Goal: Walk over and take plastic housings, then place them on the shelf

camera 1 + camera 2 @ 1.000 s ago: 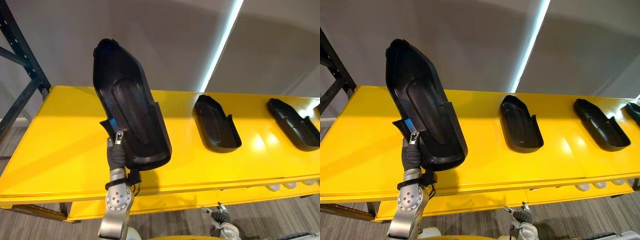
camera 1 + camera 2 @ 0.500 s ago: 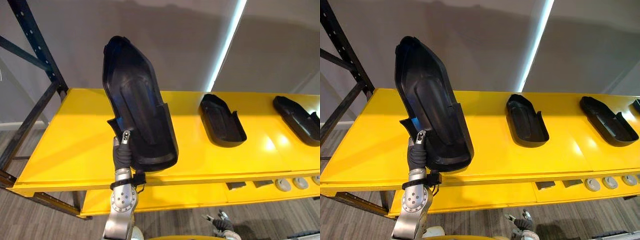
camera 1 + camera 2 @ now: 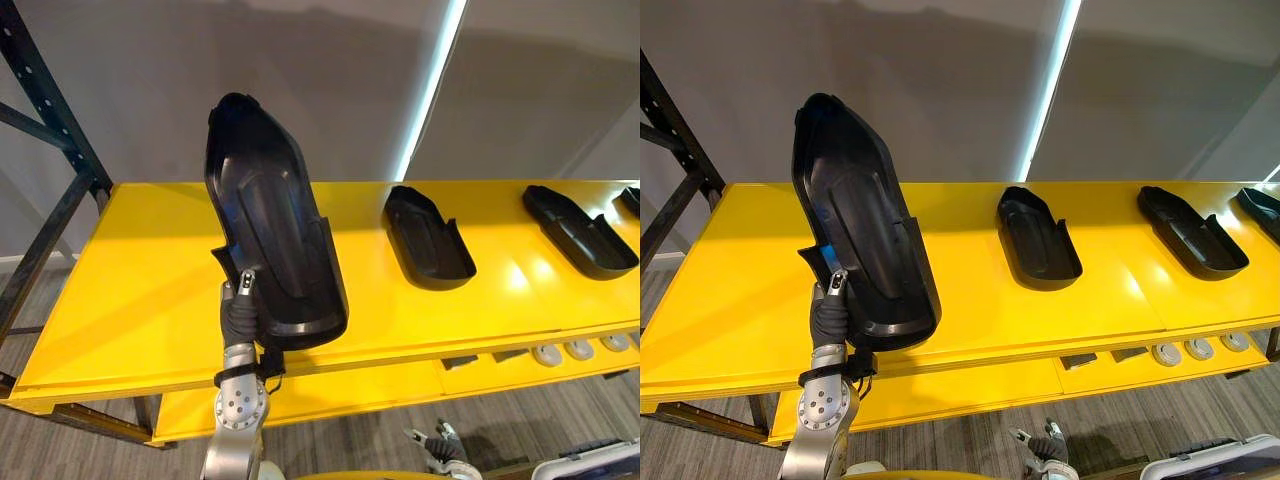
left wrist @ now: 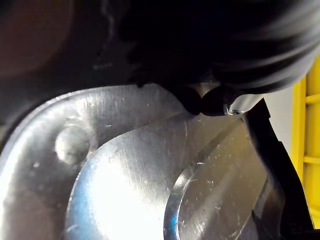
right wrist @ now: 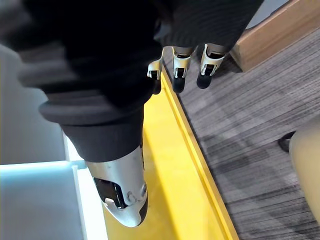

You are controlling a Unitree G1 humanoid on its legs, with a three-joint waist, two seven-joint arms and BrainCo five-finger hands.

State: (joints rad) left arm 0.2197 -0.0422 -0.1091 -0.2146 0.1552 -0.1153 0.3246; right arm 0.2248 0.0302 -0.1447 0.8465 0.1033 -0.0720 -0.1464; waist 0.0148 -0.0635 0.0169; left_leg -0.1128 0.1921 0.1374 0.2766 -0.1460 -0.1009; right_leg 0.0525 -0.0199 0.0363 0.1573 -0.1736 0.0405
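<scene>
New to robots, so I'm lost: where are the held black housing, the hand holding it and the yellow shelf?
held black housing (image 3: 270,230): left eye view, its hollow middle.
left hand (image 3: 240,315): left eye view, the dark cover below a finger.
yellow shelf (image 3: 130,280): left eye view, bare top surface.

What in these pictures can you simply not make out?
Yellow shelf behind the held housing: hidden by it, both eye views.
Held housing's back face: turned away from the eye views.
Rightmost housing: cut off by the right eye view's edge.
Round parts on the lower level: too small to identify, right eye view.
</scene>
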